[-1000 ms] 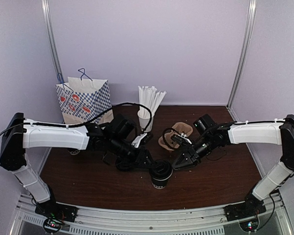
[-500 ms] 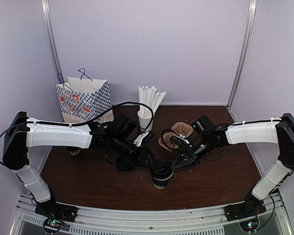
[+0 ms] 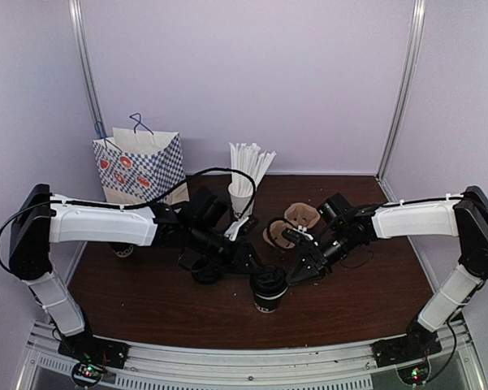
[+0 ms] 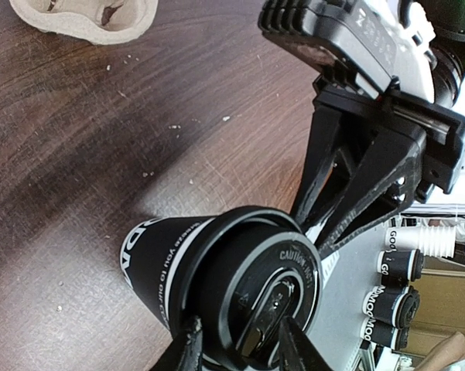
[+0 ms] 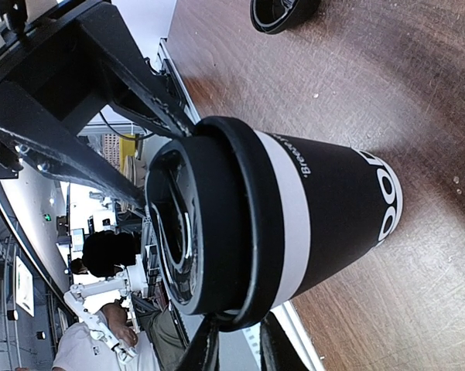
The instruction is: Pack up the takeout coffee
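The takeout coffee [image 3: 268,291], a black paper cup with white lettering and a black lid, stands upright near the table's front edge. It also shows in the left wrist view [image 4: 217,286] and the right wrist view [image 5: 309,209]. My left gripper [image 3: 250,266] reaches it from the left, and its fingertips [image 4: 189,348] pinch the lid's raised rim. My right gripper [image 3: 295,275] reaches it from the right. Its fingers [image 5: 207,348] stand a narrow gap apart with the lid's rim edge between them.
A checked paper bag [image 3: 142,166] stands at the back left. A white cup of straws [image 3: 242,195] is behind the arms. A cardboard cup carrier [image 3: 296,221] lies behind the cup. A black open round thing [image 3: 205,270] sits under my left arm. The table's front edge is close.
My right gripper has closed further at the cup's lid. My left gripper and the cup have shifted only slightly.
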Available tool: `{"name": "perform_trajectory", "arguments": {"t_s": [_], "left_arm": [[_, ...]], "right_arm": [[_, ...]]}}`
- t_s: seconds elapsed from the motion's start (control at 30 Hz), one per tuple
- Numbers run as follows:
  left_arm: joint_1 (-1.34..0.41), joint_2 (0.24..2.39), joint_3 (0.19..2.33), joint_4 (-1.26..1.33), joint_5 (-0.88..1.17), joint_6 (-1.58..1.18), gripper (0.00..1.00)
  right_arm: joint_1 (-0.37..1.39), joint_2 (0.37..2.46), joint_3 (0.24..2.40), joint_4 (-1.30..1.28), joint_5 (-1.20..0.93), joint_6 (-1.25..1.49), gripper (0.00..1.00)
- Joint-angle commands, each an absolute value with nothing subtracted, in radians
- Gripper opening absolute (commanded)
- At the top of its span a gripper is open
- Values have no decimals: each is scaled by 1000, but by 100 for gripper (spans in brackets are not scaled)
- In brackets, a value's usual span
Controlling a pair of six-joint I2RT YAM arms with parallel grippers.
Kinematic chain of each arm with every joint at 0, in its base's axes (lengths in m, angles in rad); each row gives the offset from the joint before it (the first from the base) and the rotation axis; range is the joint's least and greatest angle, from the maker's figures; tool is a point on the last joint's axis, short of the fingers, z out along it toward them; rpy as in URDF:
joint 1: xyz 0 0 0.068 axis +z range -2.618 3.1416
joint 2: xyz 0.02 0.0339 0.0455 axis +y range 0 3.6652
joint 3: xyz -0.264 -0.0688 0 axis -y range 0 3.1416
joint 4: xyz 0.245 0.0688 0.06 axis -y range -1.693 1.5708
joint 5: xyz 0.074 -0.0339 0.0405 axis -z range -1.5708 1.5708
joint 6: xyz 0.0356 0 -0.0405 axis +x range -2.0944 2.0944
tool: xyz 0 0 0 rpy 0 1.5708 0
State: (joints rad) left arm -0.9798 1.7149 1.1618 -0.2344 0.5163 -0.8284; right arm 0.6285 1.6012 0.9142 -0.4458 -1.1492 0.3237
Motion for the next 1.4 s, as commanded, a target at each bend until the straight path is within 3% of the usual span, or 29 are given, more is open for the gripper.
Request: {"name": "perform_trajectory", "arguments": {"t_s": [0.0,0.33,0.8,1.37], "left_arm": [[-1008,1770,1143,-197,542,-843,35],[-1014,1786,1152,-210,561,-834,35],[-1028,1797,1076,-248,569,-859,35],[-1032,1869,982,-319,497,-868,33]], "right_arm": [[635,1646,928,-478,-1066,299,18],[628,1623,872,-267,-1169,432,19],[629,1712,895,-486,-986,263,19],[656,1739,924,-553,-643,150,18]]}}
